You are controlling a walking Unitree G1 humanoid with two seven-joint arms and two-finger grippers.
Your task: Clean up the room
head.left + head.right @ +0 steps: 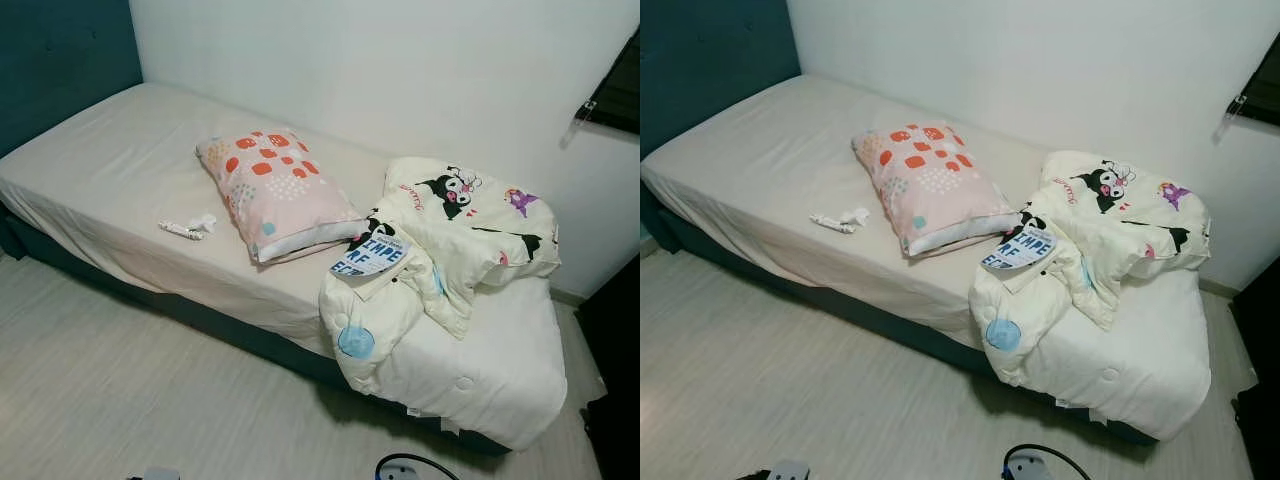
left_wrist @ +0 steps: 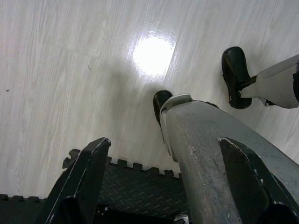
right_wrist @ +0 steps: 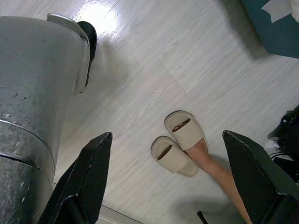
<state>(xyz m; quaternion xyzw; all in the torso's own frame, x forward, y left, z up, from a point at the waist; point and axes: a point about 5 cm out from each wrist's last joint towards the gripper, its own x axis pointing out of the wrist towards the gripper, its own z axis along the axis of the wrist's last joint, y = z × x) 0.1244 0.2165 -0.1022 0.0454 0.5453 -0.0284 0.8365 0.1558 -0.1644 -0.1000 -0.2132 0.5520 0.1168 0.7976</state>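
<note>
Cream cartoon-print quilt (image 1: 460, 270) lies bunched at the foot of the beige-sheeted bed (image 1: 110, 170), a blue-lettered booklet (image 1: 368, 256) on it, beside the pink spotted pillow (image 1: 275, 192); a small white wrapper (image 1: 188, 227) sits mid-mattress. Both my left pincer (image 2: 163, 182) and right pincer (image 3: 166, 179) hang spread over pale floor. I'd step closer, then clear the small items first.

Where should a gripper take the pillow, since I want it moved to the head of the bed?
Probably the pillow's near short end, by the white opening, approached from the floor side: that edge faces the robot, lies flat and free, and its loose fabric pinches easily.
</note>
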